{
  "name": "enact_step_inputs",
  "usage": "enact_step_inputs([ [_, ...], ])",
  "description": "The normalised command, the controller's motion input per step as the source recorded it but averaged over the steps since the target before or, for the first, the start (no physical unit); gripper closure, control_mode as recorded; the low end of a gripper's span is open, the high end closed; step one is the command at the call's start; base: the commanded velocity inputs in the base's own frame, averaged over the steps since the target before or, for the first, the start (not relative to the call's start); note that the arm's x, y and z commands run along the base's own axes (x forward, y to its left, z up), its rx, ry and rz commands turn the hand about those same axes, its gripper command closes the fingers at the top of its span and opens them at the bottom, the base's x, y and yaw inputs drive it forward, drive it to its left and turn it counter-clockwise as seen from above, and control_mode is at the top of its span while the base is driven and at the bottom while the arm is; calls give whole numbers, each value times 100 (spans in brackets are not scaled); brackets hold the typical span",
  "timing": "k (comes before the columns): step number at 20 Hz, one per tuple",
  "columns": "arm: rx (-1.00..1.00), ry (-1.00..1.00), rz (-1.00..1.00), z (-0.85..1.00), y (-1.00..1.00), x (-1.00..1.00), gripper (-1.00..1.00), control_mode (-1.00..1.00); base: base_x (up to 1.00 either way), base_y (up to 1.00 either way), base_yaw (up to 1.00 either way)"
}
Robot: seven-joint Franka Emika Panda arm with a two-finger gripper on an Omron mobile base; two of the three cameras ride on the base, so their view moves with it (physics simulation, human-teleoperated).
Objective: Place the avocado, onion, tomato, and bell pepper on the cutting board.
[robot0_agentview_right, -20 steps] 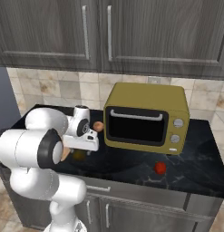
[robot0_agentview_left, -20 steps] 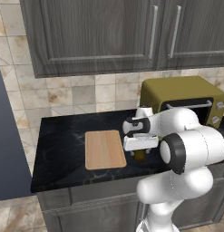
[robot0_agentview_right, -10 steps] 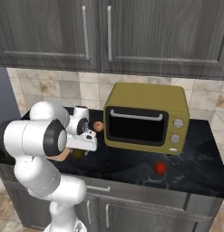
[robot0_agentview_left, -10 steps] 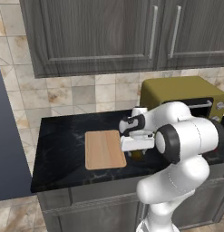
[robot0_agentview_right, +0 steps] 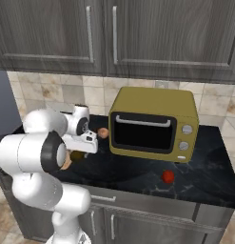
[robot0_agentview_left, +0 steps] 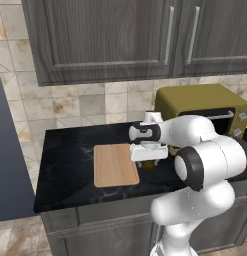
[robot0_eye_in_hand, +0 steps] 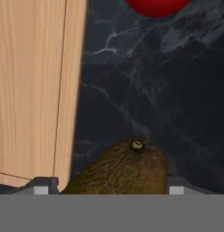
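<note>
The avocado (robot0_eye_in_hand: 122,170), dark olive-brown with a stem scar on top, sits low between my two fingertips (robot0_eye_in_hand: 41,186), which press in at its sides. My gripper (robot0_eye_in_hand: 109,186) is shut on it, just right of the cutting board (robot0_eye_in_hand: 31,90). From the left base view the hand hangs low over the counter beside the light-wood cutting board (robot0_agentview_left: 114,165), with the avocado (robot0_agentview_left: 148,165) under it. The tan onion (robot0_agentview_right: 104,133) lies by the oven's left front corner. A red ball (robot0_agentview_right: 168,177) rests near the counter's front; tomato or bell pepper, I cannot tell. Another red piece (robot0_eye_in_hand: 156,5) shows beyond the avocado.
A yellow-olive toaster oven (robot0_agentview_right: 154,124) stands on the black marble counter (robot0_agentview_left: 65,165) to the right of the board. Dark cabinets hang above and a tiled wall runs behind. The counter's front edge lies close below the board.
The jaws have stayed at the avocado's sides. The arm's elbow has swung a little; the hand stays low beside the board.
</note>
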Motion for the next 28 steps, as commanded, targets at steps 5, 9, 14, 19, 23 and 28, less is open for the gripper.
enact_step_inputs([
  [5,0,-5,0,62,45,-4,100,-100,0,0,0],
  [9,0,0,2,40,56,0,100,-100,0,0,0],
  [14,-3,0,1,6,60,18,100,-100,0,0,0],
  [19,-2,0,0,1,44,48,100,-100,0,0,0],
  [23,0,0,0,10,14,39,100,-100,0,0,0],
  [28,0,2,0,0,15,27,100,-100,0,0,0],
])
